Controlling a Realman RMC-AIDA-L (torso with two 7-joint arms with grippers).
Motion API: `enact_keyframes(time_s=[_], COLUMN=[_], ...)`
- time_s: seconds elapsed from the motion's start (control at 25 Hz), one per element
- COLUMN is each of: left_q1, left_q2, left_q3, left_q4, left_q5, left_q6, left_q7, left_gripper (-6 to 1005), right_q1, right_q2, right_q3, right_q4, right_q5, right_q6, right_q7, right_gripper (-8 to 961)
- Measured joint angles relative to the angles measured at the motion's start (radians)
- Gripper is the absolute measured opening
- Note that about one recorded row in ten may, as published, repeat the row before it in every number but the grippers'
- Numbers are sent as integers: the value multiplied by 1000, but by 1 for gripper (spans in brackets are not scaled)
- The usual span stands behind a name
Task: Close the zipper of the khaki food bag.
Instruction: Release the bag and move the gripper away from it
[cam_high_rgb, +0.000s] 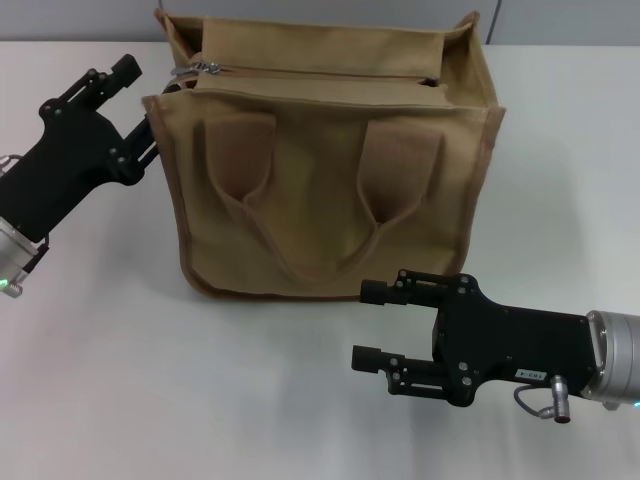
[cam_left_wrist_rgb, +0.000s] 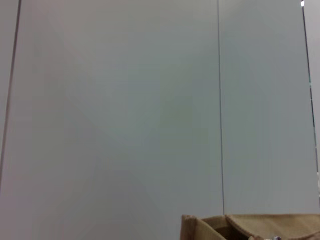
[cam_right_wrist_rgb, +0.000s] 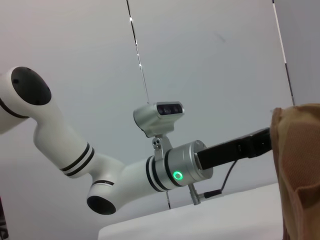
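Bag: khaki food bag (cam_high_rgb: 330, 170) upright mid-table. Zipper (cam_high_rgb: 320, 75) runs left–right along top panel; silver pull (cam_high_rgb: 207, 68) at far-left end, so closing likely means dragging it rightward. Left gripper (cam_high_rgb: 150, 120) sits against bag's upper left corner, just below/near pull; closest arm. Fingers hidden, can't tell. Right gripper (cam_high_rgb: 368, 325) near side, low, fingers spread, holding nothing.

A lab: bare white table (cam_high_rgb: 120, 380), plain grey panelled wall (cam_left_wrist_rgb: 125, 100).

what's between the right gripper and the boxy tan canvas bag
Only bare white table: in the head view the open right gripper sits just clear of the khaki food bag, nothing between.
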Motion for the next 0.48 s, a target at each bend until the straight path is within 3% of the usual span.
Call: enact_keyframes(time_s=[0.2,0.48], left_q1=[-4,-9], left_q2=[0,-2], left_q3=[-3,-5], left_q4=[-1,-2], left_q5=[0,-1], left_q6=[-5,6], left_q7=[-1,-4], left_gripper=[603,326], right_q1=[-3,-4], right_q2=[0,1], right_q3=[0,0], right_q4=[2,16], right_q5=[9,29], right_q6=[-2,-17], right_q7=[0,-18], right_gripper=[672,672])
